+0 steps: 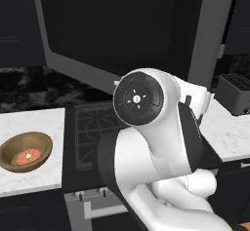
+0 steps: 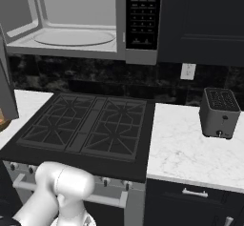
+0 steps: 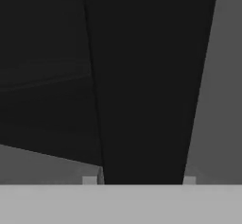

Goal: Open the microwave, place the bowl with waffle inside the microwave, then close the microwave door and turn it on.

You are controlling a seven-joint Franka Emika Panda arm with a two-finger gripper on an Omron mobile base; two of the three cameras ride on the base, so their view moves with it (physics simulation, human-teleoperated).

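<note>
The microwave [image 2: 76, 25] above the stove [image 2: 86, 125] stands open, its pale grey cavity and glass turntable bare. The microwave door [image 1: 122, 25], a grey frame around dark glass, hangs swung out over the stove. So opening looks done; loading, closing and starting remain. Left of the stove, the brown wooden bowl [image 1: 25, 150] sits on the white marble tabletop [image 1: 29, 123], holding the reddish-orange waffle [image 1: 28, 156]. Whether the tool is apart or together cannot be told.
</note>
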